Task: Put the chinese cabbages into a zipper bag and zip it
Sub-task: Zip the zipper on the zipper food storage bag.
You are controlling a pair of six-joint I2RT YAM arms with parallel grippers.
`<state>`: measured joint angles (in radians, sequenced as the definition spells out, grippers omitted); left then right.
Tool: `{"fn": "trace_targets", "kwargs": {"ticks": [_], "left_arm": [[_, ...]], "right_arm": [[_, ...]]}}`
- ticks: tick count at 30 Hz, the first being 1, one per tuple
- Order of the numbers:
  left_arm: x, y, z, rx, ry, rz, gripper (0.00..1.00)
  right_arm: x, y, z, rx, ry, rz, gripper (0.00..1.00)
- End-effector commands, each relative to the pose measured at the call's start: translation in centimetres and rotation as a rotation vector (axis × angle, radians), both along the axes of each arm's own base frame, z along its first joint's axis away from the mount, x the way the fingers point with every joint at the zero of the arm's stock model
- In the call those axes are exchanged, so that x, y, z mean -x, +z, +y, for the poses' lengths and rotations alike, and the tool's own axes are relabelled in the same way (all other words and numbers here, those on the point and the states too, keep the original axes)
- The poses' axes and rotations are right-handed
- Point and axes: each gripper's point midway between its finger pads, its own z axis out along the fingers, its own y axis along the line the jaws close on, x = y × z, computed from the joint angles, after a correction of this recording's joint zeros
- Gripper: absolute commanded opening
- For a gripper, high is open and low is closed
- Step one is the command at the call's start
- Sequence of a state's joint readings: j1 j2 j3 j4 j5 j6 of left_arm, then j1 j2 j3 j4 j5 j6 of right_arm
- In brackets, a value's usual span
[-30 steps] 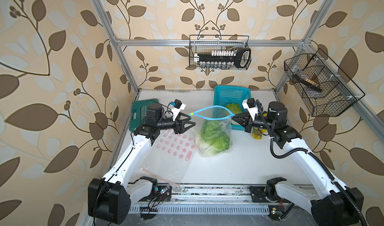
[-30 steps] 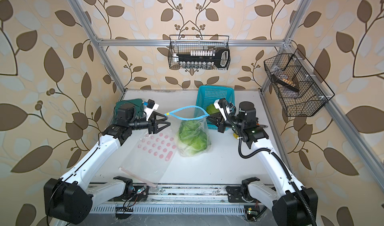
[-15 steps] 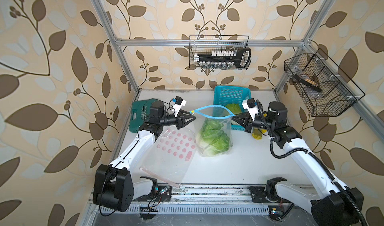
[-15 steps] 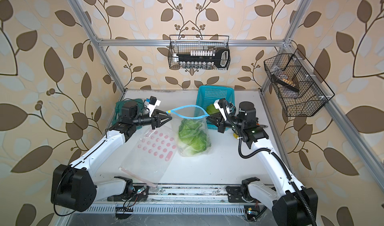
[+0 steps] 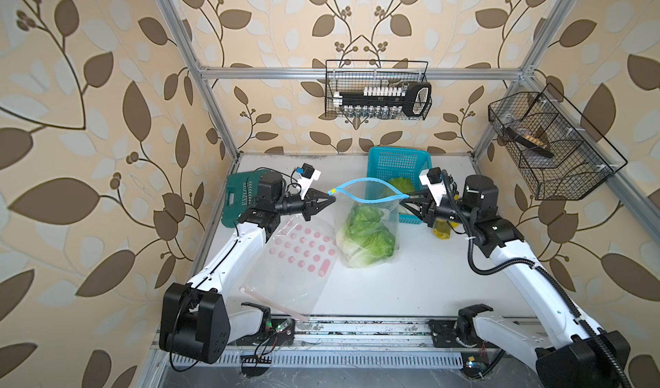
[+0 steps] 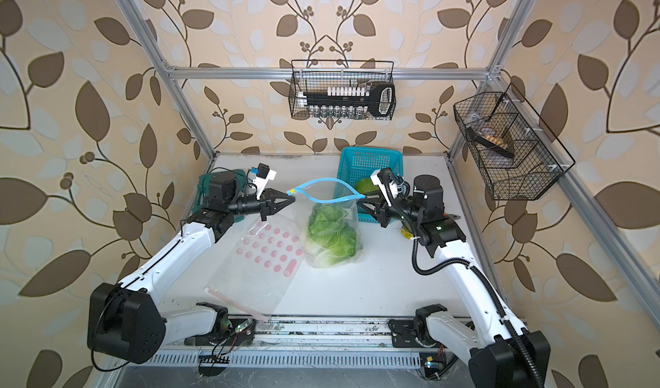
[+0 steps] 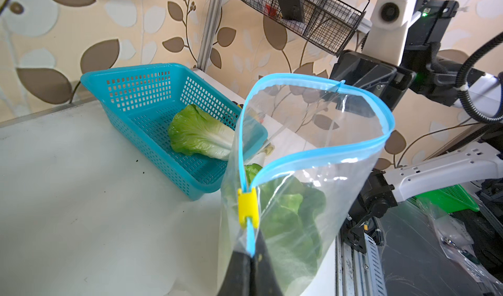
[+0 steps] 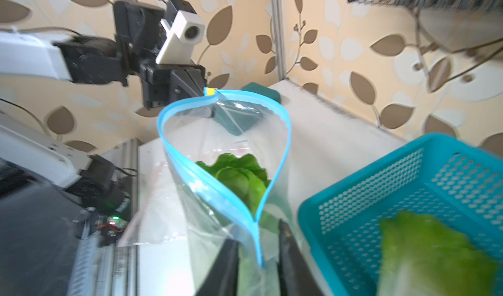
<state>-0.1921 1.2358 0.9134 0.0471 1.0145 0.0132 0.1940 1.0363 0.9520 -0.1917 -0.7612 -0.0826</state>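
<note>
- The zipper bag (image 5: 371,204) stands upright on the table (image 5: 428,279) at the centre of both top views. Its blue zip track is spread into an open loop.
- Some of the chinese cabbages (image 5: 368,240) sit bunched at the bottom of the bag, green leaves up and white stalks down. It looks like two heads, though the creased plastic makes the count unsure.
- One more cabbage head (image 7: 201,134) lies in the teal basket (image 5: 396,161), just behind the bag at upper centre of the top views.
- The left fingers (image 7: 239,270) are pressed together, pinching the bag's zip end just below the yellow slider (image 7: 247,207). In the top views they reach in from the left of the frame.
- The right fingers (image 8: 226,267) stand apart, and the bag's other zip end hangs in the gap between them, unclamped.
- A pink-dotted bag (image 5: 296,261) lies flat on the table at lower left of the standing bag, partly under the left arm.
- A dark green tool case (image 5: 237,198) sits at the table's left edge, behind that arm.
- A black wire basket (image 5: 376,90) hangs on the back wall at top centre, and a second wire basket (image 5: 550,147) on the side wall at upper right.
</note>
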Motion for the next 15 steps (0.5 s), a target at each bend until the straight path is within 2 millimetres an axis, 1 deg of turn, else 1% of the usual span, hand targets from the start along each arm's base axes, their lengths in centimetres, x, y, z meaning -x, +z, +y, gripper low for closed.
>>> {"fn": "trace_targets", "kwargs": {"ticks": [1,3,4,5,6,9,12,14,15], "left_arm": [[2.0,4.2,-0.9,0.004,-0.038,-0.128,0.0],[3.0,4.4,-1.3,-0.026,-0.041,-0.159,0.0],[3.3,4.5,-1.5,-0.033,-0.042,-0.167,0.0],[3.6,4.7,-1.5,-0.032,-0.042,-0.173,0.0],[3.7,4.9,-1.6,-0.031,-0.042,-0.177,0.0],[4.0,5.4,-1.8,-0.031,-0.048,-0.186,0.0],[4.3,5.5,-2.1,-0.054,-0.06,-0.177,0.0],[4.3,5.4,-2.4,-0.065,-0.059,-0.178,0.0],[4.2,5.2,-2.4,-0.071,-0.056,-0.177,0.0]], "right_arm": [[-0.5,4.4,-2.0,0.02,-0.145,-0.088,0.46],[-0.7,5.8,-2.2,0.028,-0.172,-0.078,0.53],[-0.8,6.2,-1.9,0.039,-0.173,-0.062,0.57],[-0.8,6.5,-1.4,0.059,-0.171,-0.048,0.6],[-0.8,6.7,-0.6,0.08,-0.166,-0.036,0.6],[0.6,7.2,3.4,0.144,-0.076,-0.033,0.59],[2.6,7.4,7.8,0.208,0.039,-0.09,0.6],[3.1,6.7,9.9,0.266,0.089,-0.094,0.6],[3.0,6.3,10.5,0.296,0.101,-0.088,0.6]]}}
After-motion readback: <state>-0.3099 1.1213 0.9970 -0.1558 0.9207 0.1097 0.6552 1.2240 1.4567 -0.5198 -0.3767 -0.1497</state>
